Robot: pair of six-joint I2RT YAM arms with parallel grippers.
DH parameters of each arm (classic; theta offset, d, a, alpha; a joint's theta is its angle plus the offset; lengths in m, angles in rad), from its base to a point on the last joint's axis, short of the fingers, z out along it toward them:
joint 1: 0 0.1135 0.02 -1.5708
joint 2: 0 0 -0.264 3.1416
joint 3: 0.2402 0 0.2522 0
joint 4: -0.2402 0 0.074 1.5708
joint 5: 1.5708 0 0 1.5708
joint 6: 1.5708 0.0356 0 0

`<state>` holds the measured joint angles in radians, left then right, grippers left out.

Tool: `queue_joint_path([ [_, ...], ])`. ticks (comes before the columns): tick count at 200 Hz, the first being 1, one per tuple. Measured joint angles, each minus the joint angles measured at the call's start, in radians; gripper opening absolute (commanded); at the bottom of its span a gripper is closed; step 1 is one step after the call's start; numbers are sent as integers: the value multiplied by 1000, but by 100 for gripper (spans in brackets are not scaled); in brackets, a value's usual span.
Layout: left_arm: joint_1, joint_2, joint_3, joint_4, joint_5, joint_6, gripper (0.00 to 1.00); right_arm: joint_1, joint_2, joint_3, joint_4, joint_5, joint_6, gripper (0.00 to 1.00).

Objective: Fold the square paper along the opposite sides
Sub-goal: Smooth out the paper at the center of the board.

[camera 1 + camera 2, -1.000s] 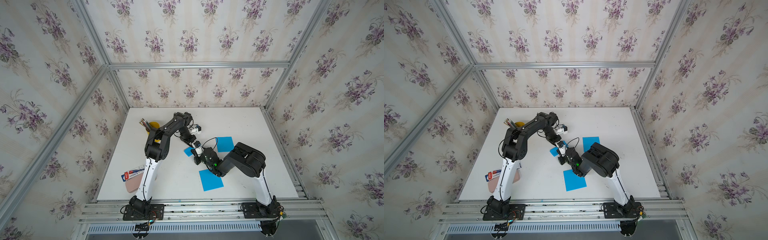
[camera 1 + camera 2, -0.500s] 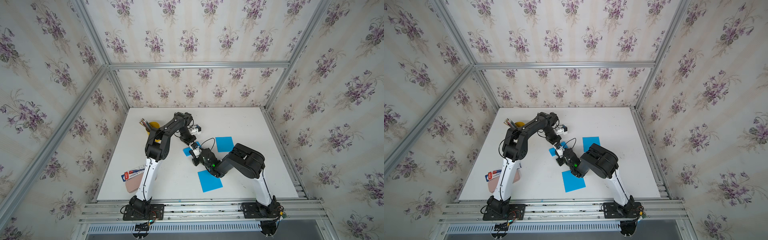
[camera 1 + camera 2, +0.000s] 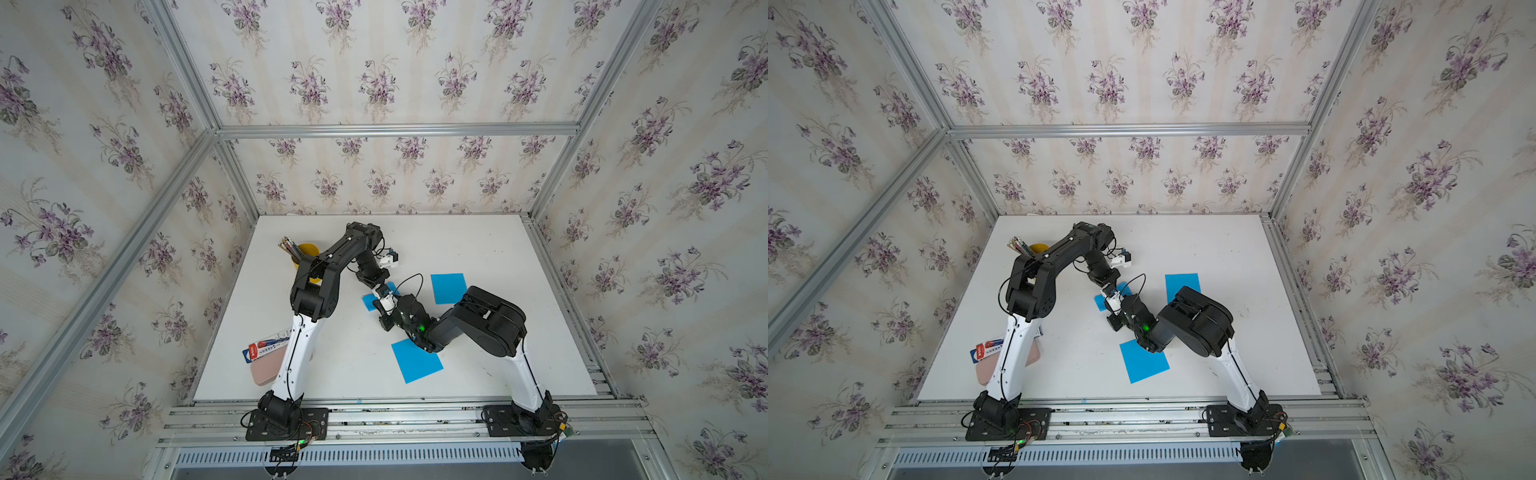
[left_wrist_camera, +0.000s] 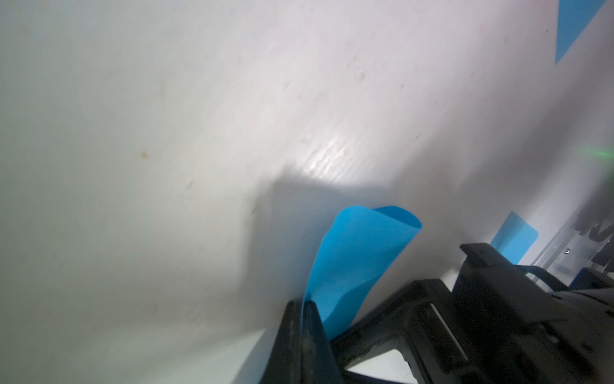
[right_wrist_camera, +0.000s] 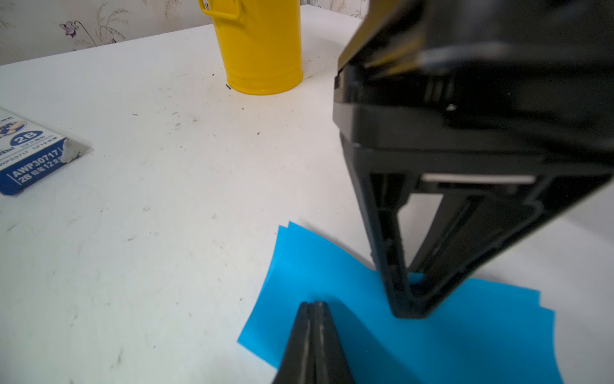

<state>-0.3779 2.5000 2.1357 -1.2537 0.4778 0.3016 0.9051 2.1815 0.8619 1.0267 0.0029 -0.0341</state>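
R gripper has slid left over small blue square paper, mid-table, doubled over w/ edges slightly offset; its jaws closed, tips pressing sheet. L gripper pinches it.

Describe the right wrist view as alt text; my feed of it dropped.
The blue paper, doubled over with two layers' edges showing, lies on the white table; the right tool, jaws shut, points onto it, while the left tool, also shut, stands tip-down on it. Beyond stand a yellow pail and a blue pencil box.
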Motion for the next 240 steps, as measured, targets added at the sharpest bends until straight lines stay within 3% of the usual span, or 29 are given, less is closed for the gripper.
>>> queue_joint_path([
  [191, 28, 19, 43, -41, -29, -93, 0, 34, 12, 34, -21, -71, 15, 0],
  [240, 31, 14, 43, -18, -34, -99, 0, -3, -207, -22, -19, -111, -24, 0],
])
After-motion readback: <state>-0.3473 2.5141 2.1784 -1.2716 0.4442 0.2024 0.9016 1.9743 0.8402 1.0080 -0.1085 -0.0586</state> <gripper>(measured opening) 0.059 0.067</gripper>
